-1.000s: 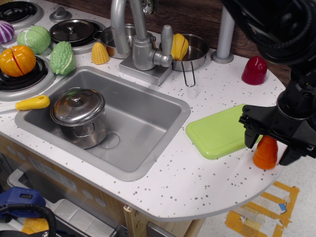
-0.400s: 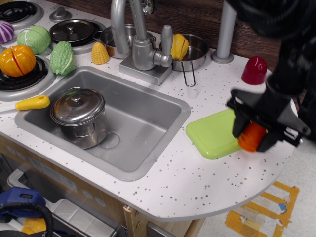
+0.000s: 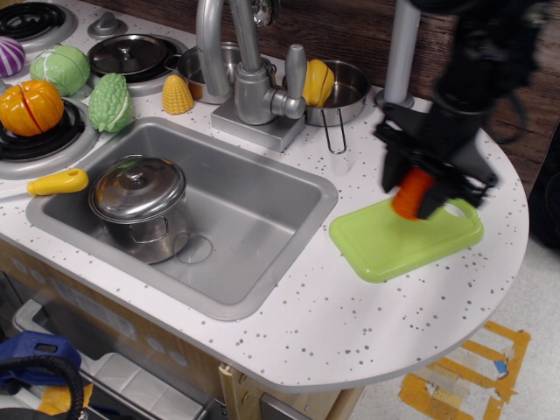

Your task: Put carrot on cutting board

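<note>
Observation.image: white speckled counter [image 3: 332, 324], largest of all, wrapping a steel sink [image 3: 254, 219]. In the sink, left part: lidded steel pot [image 3: 140, 206]. Behind the sink: grey faucet [image 3: 245, 74]. Right of the faucet: small steel pan [image 3: 346, 87] holding a yellow toy [image 3: 317, 81]. Right of the sink, flat on the counter: lime-green cutting board [image 3: 385, 249], rounded corners, raised rim. Above the board's far part: black gripper [image 3: 418, 194], blurred, jaws clamped on the carrot [image 3: 411, 192], one finger either side. Carrot bright orange, tilted, its lower end just over the board's surface; contact with the board impossible to judge. Left of the sink, on the stove: round orange pumpkin-like toy [image 3: 31, 107] on a burner; beside it a bumpy green vegetable [image 3: 111, 102] and a pale green cabbage [image 3: 61, 68]; purple toy [image 3: 10, 57] at the left edge. Between the green vegetable and the faucet: yellow corn [image 3: 178, 94]. Behind the corn: dark lidded pan [image 3: 131, 57]. At the sink's left rim: yellow handle [image 3: 57, 182].
</note>
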Tool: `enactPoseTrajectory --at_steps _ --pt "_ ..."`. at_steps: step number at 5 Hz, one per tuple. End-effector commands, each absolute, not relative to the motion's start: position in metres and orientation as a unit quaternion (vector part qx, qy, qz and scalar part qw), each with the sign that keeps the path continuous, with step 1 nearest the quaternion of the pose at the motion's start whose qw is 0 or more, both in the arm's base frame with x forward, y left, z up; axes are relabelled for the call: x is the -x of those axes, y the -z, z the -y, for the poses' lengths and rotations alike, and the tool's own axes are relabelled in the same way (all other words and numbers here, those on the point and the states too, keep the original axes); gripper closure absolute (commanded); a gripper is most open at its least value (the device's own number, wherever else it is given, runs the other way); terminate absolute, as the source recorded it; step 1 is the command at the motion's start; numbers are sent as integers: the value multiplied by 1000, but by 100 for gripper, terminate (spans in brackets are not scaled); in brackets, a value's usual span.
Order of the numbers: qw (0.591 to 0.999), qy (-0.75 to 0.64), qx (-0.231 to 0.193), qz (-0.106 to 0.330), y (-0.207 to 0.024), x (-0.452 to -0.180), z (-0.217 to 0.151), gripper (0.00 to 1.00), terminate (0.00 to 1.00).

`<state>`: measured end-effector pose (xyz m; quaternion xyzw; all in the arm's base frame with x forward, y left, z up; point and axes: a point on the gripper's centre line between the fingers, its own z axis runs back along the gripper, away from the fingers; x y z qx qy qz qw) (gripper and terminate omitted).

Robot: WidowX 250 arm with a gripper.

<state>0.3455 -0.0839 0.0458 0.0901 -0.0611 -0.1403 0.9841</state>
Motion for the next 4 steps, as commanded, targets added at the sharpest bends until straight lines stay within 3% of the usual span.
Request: enactPoseTrajectory --at_steps 1,2,3,4 --pt "977 159 -85 114 -55 -352 74 100 0" --pt "977 158 -79 118 -52 -351 75 0 0" --pt "977 162 -68 125 -52 -351 76 0 0" --pt "977 162 -68 125 -52 -351 76 0 100"
